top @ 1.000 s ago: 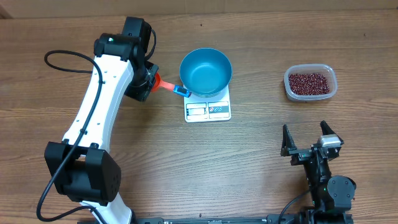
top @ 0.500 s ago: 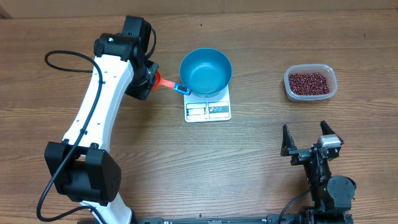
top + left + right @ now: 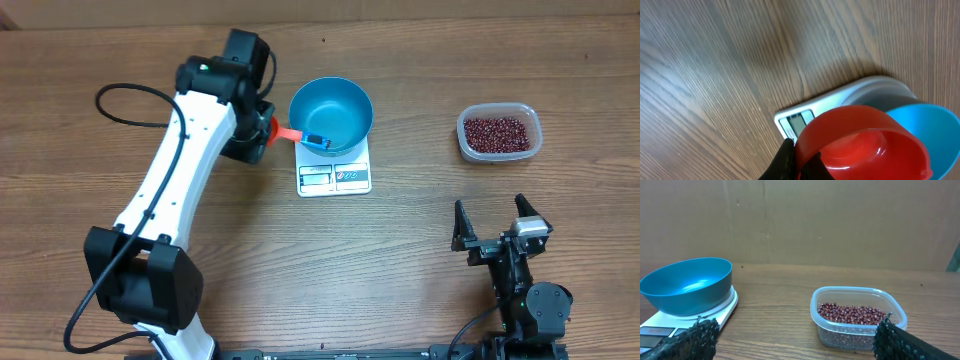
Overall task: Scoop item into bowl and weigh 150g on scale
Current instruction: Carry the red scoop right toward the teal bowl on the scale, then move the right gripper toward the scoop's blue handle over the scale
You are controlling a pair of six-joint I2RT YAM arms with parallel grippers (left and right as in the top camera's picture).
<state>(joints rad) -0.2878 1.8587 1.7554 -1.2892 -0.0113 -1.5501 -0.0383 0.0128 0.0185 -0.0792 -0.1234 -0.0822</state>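
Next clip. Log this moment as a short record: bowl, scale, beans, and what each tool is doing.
bowl: blue, sits on the scale, no beans seen inside
scale: white, mid-table
beans: all in the clear container, far right
left tool: shut on the red scoop, held at the bowl's left rim
scoop contents: looks empty
right tool: open, holding nothing, near right of the table

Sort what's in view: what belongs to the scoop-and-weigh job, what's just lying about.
Job: beans, clear container holding them, blue bowl, scale under it, red scoop, left gripper shut on the scoop.
Lying about: nothing. Other robot parts: right gripper, open and empty; black cable.
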